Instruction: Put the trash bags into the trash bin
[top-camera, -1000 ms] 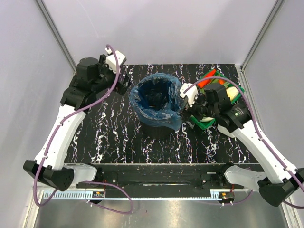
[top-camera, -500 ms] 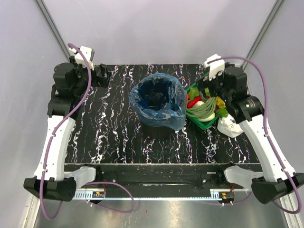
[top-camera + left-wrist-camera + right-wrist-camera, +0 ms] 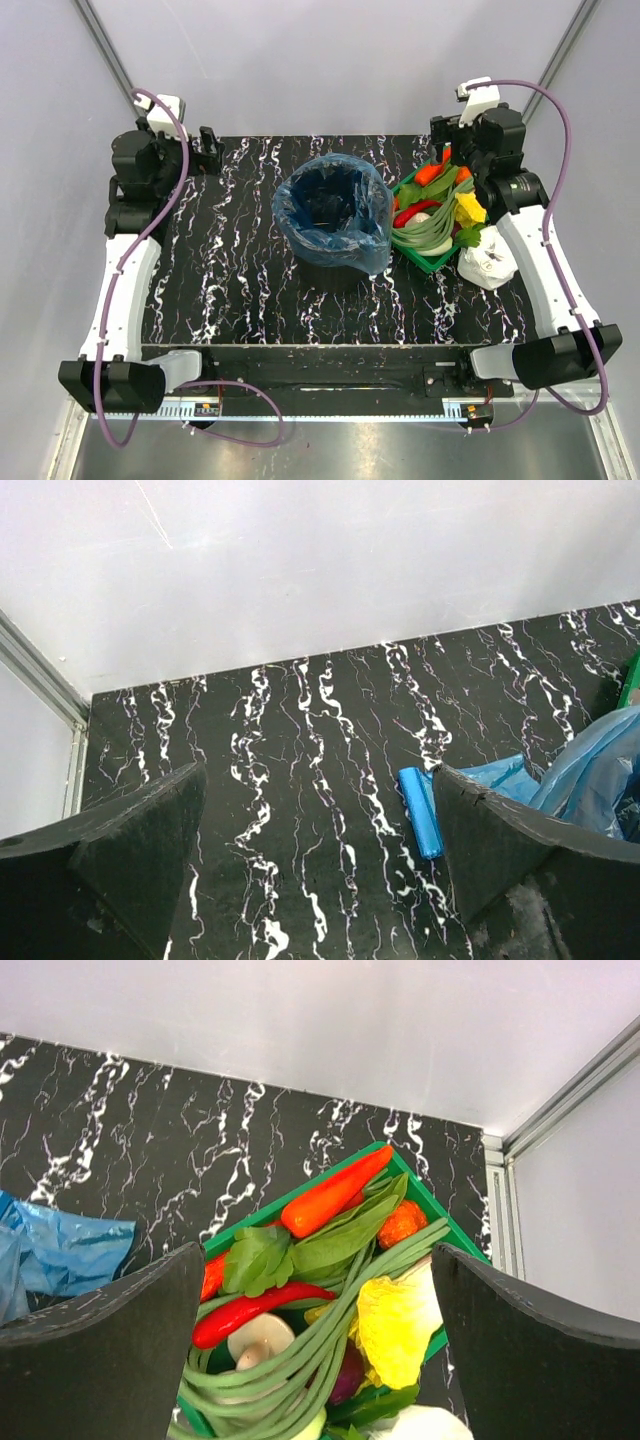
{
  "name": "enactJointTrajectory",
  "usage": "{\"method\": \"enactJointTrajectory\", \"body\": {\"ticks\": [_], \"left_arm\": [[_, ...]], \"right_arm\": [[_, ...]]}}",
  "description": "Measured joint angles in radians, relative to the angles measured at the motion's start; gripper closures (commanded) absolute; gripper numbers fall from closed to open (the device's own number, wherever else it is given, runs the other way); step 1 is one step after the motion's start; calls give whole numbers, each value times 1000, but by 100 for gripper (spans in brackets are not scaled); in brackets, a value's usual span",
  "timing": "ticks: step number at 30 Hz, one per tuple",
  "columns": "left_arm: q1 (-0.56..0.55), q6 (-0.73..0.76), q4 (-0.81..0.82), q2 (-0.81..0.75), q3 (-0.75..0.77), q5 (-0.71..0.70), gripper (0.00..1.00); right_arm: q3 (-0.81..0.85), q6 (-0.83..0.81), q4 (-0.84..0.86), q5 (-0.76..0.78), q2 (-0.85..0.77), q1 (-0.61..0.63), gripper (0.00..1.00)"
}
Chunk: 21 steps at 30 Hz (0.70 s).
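Observation:
The black trash bin (image 3: 322,274) stands mid-table, lined with a blue trash bag (image 3: 300,215) whose film folds over the rim. A rolled blue trash bag (image 3: 421,812) lies flat on the table behind the bin, beside my left gripper's right finger. My left gripper (image 3: 208,150) (image 3: 318,780) is open over bare table at the back left, holding nothing. At the back right, my right gripper (image 3: 444,135) (image 3: 318,1255) hangs open above the vegetable tray. A flap of the blue bag (image 3: 62,1255) shows at its left.
A green tray (image 3: 432,262) (image 3: 345,1165) of vegetables sits right of the bin, with a white wrinkly plastic lump (image 3: 487,265) in front of it. Walls close in on the back and both sides of the black marbled table (image 3: 230,280).
Both arms have pulled away from the bin's rim, the left to the back-left corner and the right to the back right over the tray. The right jaws spread slightly wider.

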Motion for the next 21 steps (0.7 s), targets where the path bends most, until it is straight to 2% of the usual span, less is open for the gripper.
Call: {"method": "enactJointTrajectory", "body": {"ticks": [21], "left_arm": [[0,-22,124,0,-106,2,1]], "right_arm": [[-12,35,112,116,32,-1,0]]}}
